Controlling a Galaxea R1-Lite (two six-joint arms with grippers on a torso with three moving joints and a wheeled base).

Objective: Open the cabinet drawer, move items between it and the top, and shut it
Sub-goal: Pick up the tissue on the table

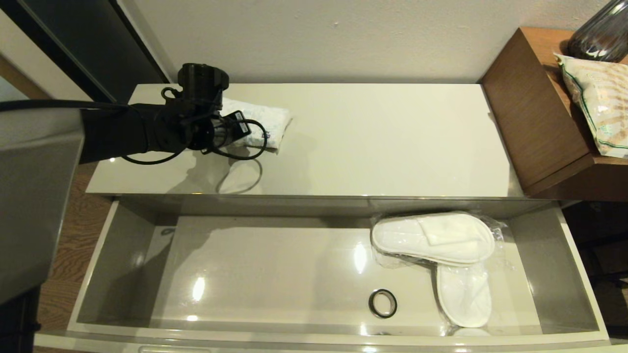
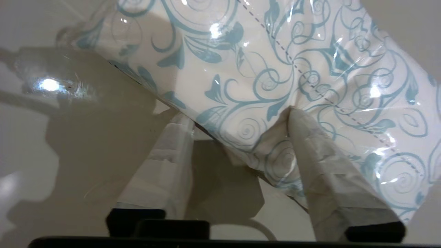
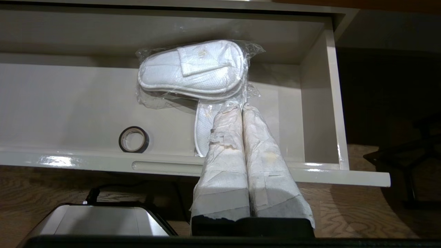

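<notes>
The tissue pack (image 1: 267, 125), white with blue-green swirls (image 2: 275, 69), lies at the back left of the top (image 1: 382, 142). My left gripper (image 1: 235, 131) reaches over it from the left. In the left wrist view the left gripper (image 2: 237, 115) has one finger denting the pack's face and the other at its edge, pinching a corner. The cabinet drawer (image 1: 93, 274) stands pulled out. Its right half holds two bagged white slippers (image 1: 434, 238) (image 3: 193, 69) and a black tape roll (image 1: 382, 303) (image 3: 133, 139). My right gripper (image 3: 237, 106) hangs shut and empty before the drawer's front.
A brown wooden side unit (image 1: 535, 113) adjoins the top's right end, carrying a beige green-edged bag (image 1: 598, 98) and a dark vase (image 1: 601, 32). The robot's silver left arm stands at the left. The drawer's left half shows bare floor (image 1: 245, 274).
</notes>
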